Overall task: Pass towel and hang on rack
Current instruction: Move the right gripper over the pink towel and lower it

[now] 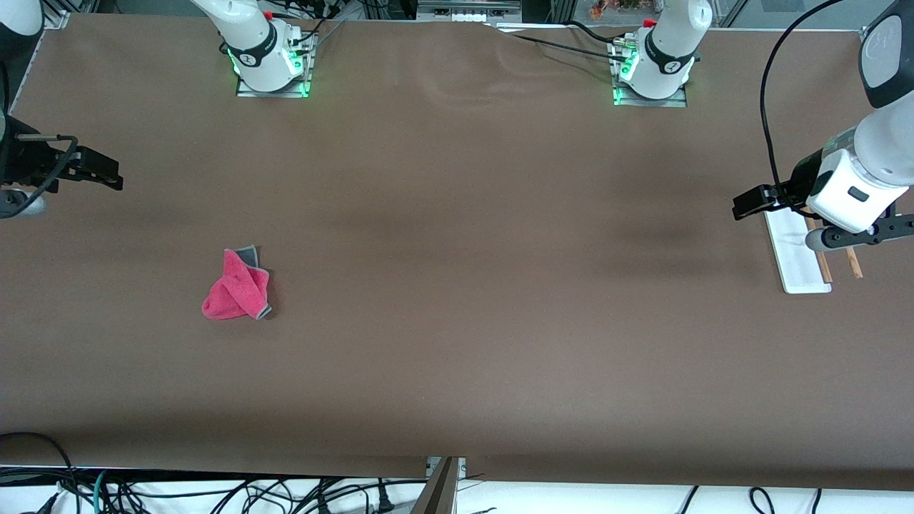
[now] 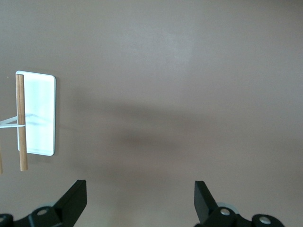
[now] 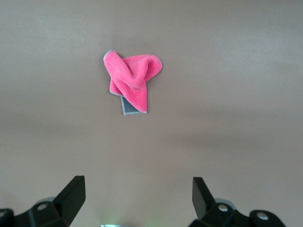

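toward the right arm's end of the table, the towel [image 1: 237, 286] lies crumpled, pink side up with grey edging showing. the right gripper [image 3: 135, 196] hangs over bare table near it, fingers wide and holding nothing. the left gripper [image 2: 139, 201] waits over the table beside the rack [image 1: 796, 250], fingers wide too. no step has begun; next, the right gripper likely needs to get over the towel and pinch a raised fold.

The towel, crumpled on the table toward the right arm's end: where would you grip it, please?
Probably from straight above, pinching the raised pink fold at the middle of the towel. It lies bunched, so that ridge gives the open right gripper bulk to close on; the flat grey corner hugs the table.
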Robot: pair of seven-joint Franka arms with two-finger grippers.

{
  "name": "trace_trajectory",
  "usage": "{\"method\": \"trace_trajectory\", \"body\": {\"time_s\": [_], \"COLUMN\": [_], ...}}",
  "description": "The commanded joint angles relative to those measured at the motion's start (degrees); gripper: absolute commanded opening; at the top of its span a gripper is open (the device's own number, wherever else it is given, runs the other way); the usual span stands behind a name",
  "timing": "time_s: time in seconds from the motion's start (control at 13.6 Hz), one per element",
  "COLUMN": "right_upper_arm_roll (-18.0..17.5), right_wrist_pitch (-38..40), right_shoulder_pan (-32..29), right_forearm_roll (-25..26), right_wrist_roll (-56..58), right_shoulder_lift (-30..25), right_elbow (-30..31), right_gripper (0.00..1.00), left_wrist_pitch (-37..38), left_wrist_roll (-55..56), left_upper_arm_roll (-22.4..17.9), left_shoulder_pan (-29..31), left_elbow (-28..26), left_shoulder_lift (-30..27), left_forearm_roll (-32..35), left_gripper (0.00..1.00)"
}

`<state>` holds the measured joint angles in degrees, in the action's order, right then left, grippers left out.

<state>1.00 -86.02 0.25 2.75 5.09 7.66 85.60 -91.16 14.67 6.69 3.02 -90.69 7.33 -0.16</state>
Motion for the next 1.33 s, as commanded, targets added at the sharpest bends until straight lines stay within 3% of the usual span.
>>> {"method": "trace_trajectory", "body": {"time_s": [0.0,0.3,1.25], "right_upper_arm_roll": [0.0,0.0,-0.4], "right_wrist_pitch": [-0.5,-1.2,-14.6], "right_shoulder_pan": [-0.1,-0.3,2.0], "right_forearm_roll": [0.8,0.2,0.2], "right_wrist_roll": [0.6,0.5,0.5], "right_shoulder_lift": [2.0,4.8,18.2], "right_elbow": [-0.2,-0.2,0.5], "right_gripper": [1.00,1.00,1.00], "left_wrist_pitch": [1.2,2.6,2.7], "left_wrist_roll": [-2.7,-5.8,-7.1], "left_upper_arm_roll": [0.4,0.3,0.2], "left_shoulder_pan": [-0.5,0.2,0.3], "left_elbow": [2.1,2.0,2.1], "left_shoulder_lift": [0.4,0.6,1.1], "left_forearm_roll": [1.7,1.1,0.1], "left_gripper": [1.00,1.00,1.00]}}
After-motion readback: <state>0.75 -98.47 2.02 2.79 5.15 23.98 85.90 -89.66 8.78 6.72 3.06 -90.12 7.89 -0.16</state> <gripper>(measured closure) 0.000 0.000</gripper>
